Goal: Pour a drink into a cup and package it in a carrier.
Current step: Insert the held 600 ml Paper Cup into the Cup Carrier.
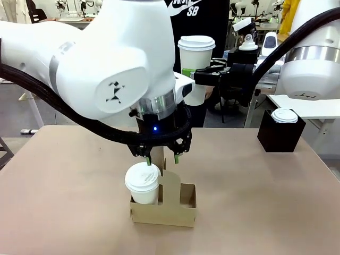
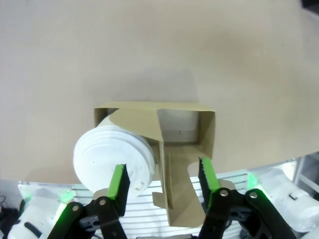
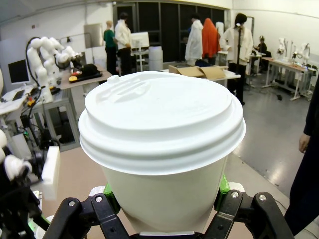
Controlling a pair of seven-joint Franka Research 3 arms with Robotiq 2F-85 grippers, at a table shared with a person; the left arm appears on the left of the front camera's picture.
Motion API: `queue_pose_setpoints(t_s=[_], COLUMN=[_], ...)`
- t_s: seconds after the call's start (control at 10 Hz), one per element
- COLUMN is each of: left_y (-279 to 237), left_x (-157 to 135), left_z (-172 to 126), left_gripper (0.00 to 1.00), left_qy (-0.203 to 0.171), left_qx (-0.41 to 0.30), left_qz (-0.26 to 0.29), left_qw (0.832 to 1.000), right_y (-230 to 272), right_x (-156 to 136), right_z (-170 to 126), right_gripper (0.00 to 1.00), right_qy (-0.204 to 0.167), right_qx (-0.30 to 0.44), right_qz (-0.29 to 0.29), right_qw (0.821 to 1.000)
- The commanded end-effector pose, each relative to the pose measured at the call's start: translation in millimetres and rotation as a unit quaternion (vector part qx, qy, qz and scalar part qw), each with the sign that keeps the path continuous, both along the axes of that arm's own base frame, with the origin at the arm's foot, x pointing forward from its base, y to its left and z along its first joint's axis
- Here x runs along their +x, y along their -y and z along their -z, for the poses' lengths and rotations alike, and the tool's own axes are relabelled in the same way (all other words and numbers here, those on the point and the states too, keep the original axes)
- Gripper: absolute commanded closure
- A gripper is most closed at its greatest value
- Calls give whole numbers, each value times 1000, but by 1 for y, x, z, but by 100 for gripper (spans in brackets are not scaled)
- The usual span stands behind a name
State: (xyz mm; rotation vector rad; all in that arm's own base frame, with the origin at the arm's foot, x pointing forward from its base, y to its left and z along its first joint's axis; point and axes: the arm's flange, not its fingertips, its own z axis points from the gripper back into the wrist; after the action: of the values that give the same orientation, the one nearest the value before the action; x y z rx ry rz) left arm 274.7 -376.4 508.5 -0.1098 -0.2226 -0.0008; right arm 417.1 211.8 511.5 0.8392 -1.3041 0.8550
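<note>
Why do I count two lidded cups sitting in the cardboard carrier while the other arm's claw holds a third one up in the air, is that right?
Not quite. The carrier holds one lidded cup; its other slot is empty, as the left wrist view shows. The rest holds: the right claw is closed on another lidded cup, held above the table.
</note>
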Motion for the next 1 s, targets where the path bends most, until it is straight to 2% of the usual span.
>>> queue_pose_setpoints(t_s=[0.0, 0.2, 0.3, 0.4, 0.5, 0.6, 0.7, 0.8, 0.9], left_y=[-22, -57, -91, -119, -152, -185, -212, -234, -245], left_x=[4, 6, 9, 14, 19, 18, 18, 18, 22], left_z=[-31, -65, -81, -89, -94, -89, -82, -70, -57], left_gripper=[0, 0, 0, 0, 0, 0, 0, 0, 0], left_qy=[-14, -13, -20, -7, 6, 29, 50, 81, 98], left_qx=[-45, -80, -100, -105, -135, -143, -153, -163, -174], left_qz=[44, 96, 142, 169, 213, 265, 297, 313, 296], left_qw=[998, 992, 985, 980, 968, 953, 941, 932, 934], right_y=[14, 27, 31, 33, 33, 33, 31, 26, 20], right_x=[20, 28, 21, 13, 1, -17, -32, -41, -42], right_z=[5, 26, 40, 54, 76, 103, 120, 133, 135], right_gripper=[19, 19, 19, 19, 19, 19, 19, 19, 19], right_qy=[-34, -69, -88, -99, -115, -123, -114, -105, -88], right_qx=[3, 1, 6, 3, 4, 0, 3, 12, 35], right_qz=[-25, -70, -108, -138, -183, -217, -239, -253, -247], right_qw=[999, 995, 990, 985, 976, 968, 964, 962, 964])
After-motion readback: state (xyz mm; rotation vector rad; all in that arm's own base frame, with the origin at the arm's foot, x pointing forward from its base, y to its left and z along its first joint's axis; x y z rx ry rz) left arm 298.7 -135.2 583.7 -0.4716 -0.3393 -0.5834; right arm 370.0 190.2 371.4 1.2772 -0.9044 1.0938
